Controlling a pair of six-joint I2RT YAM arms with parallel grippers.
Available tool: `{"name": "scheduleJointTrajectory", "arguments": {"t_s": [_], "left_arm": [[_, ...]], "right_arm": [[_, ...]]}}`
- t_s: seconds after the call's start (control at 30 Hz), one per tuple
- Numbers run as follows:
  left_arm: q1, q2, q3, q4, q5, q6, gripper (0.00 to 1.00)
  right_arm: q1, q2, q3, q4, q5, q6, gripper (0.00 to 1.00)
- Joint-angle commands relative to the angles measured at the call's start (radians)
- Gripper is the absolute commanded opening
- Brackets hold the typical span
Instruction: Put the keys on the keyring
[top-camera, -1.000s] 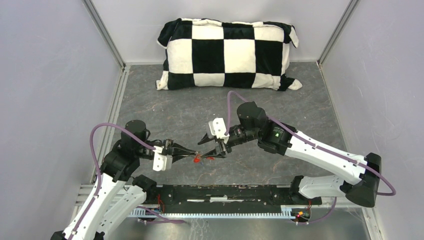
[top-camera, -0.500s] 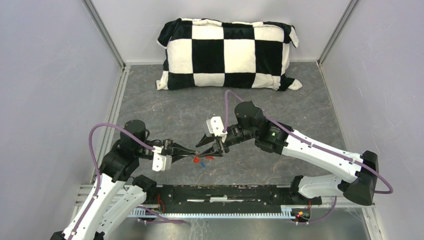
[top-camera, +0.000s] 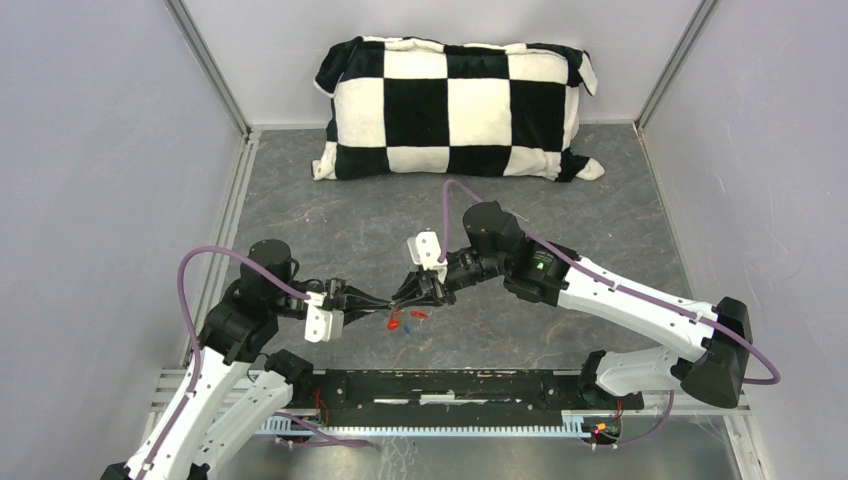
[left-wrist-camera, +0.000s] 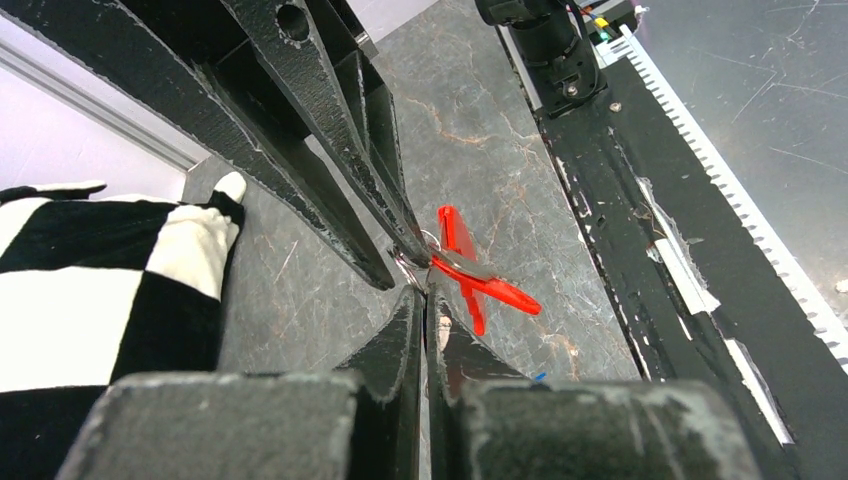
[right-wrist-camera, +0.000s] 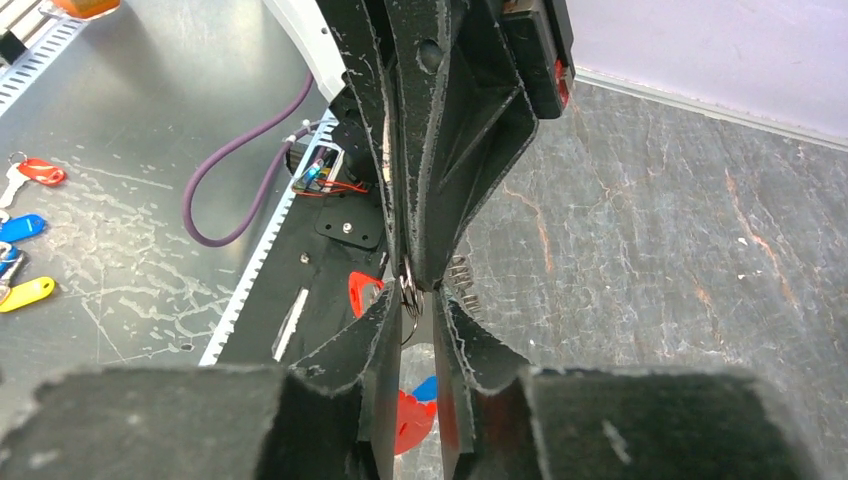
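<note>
My left pincer, clamped shut, holds the keyring at the top view's centre, with the red-tagged keys dangling. Just right of it, tip to tip along one line, my right pincer stands narrow; gripping or not, I cannot tell.

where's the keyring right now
In the top view, front centre: the keyring is pinched in the left gripper, tip to tip with the right gripper, red tags dangling.

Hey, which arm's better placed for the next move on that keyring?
Right, probably. The left gripper is shut on the keyring, steadying it; the right gripper has its jaws slightly apart astride it, ready to pinch.
</note>
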Motion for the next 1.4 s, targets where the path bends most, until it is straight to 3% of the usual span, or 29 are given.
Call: {"name": "scheduleJointTrajectory", "arguments": {"t_s": [0.0, 0.07, 0.13, 0.2, 0.27, 0.37, 0.8, 1.1, 1.37], "left_arm": [[-0.001, -0.009, 0.04, 0.014, 0.023, 0.043, 0.02], [-0.001, -0.013, 0.036, 0.015, 0.014, 0.045, 0.02], [-0.001, -0.015, 0.026, 0.014, -0.004, 0.046, 0.03], [-0.002, -0.014, 0.017, 0.014, -0.035, 0.045, 0.26], [-0.001, -0.011, 0.011, 0.012, -0.065, 0.043, 0.42], [-0.002, 0.007, 0.017, -0.004, -0.09, 0.043, 0.47], [-0.001, 0.125, 0.112, -0.096, -0.084, 0.012, 0.36], [-0.002, 0.136, 0.106, -0.132, -0.076, 0.011, 0.21], [-0.002, 0.176, 0.114, -0.133, -0.114, -0.013, 0.11]], "right_arm": [[-0.007, -0.001, 0.033, 0.023, 0.0, 0.0, 0.15], [-0.011, -0.004, 0.038, 0.017, 0.011, 0.003, 0.0], [-0.011, -0.005, 0.051, 0.001, 0.038, 0.01, 0.0], [-0.013, 0.0, 0.071, -0.04, 0.068, 0.01, 0.0], [-0.012, 0.017, 0.105, -0.111, 0.086, -0.002, 0.0], [-0.01, 0.046, 0.156, -0.205, 0.098, -0.014, 0.0], [0.051, 0.151, 0.335, -0.431, 0.254, -0.084, 0.0], [0.084, 0.205, 0.424, -0.483, 0.305, -0.089, 0.0], [0.1, 0.204, 0.416, -0.42, 0.293, -0.043, 0.0]]}}
